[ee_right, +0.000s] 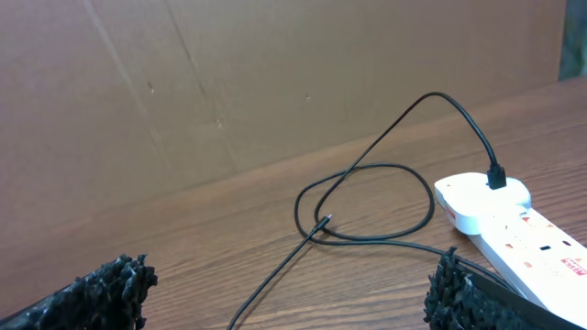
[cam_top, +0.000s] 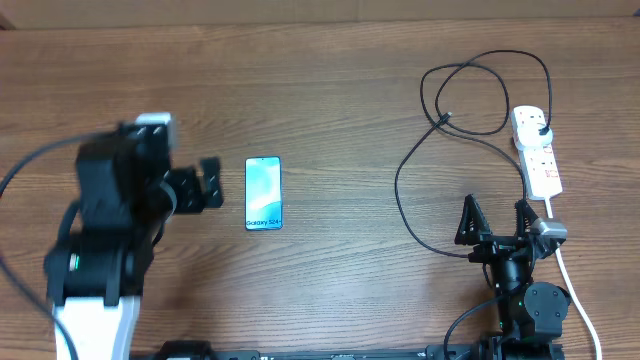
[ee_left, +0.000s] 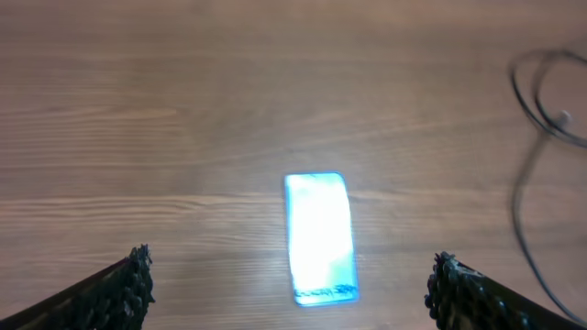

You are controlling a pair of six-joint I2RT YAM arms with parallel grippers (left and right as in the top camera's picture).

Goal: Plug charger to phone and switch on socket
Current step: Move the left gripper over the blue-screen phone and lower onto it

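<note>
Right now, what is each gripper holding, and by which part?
Nothing is held: left gripper and right gripper both stand open; the phone and charger lie ungripped.

On the phone (cam_top: 263, 193), "Galaxy S24" near btm edge of the screen. Red marks on the socket (cam_top: 537, 150) are too small to read.

Far left of the overhead frame, the left arm (cam_top: 105, 200) is boxy and matt black, with a white lower link (cam_top: 95, 325), a tiny green light and a pale grey block on top. A black cable (cam_top: 35, 155) trails off it. Lower right, the right arm (cam_top: 525, 300) is black and round-jointed, with a silver fitting. In the wrist views' bottom corners, the left fingertips (ee_left: 128, 289) and right fingertips (ee_right: 115, 298) are black and rough-textured.
</note>
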